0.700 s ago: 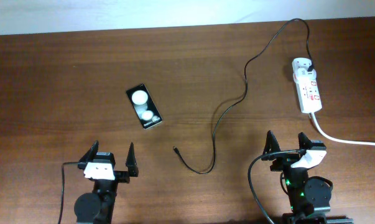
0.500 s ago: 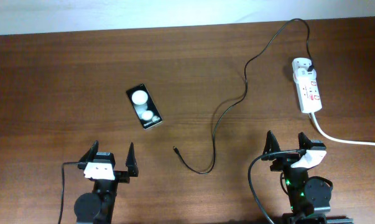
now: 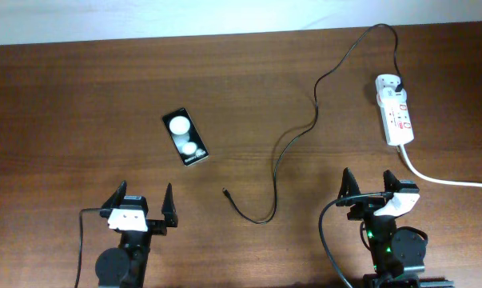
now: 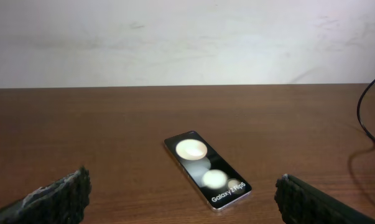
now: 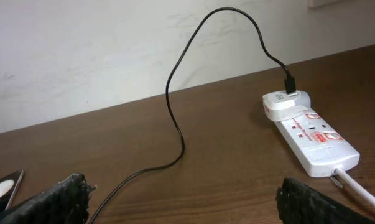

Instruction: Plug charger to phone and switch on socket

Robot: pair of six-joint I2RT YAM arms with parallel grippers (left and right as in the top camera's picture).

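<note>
Running off frame — thick white cord from socket.

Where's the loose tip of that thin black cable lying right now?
Seen from overhead, the thin black cable's plug tip lies on the brown wooden table, just right of the glossy black phone and closer to the robot.

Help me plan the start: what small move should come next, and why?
Probably reach the left gripper toward the charger tip. Both it and the right gripper are open and empty, the tip lies loose on the table, apart from the phone, and the left gripper looks nearer to it.
</note>
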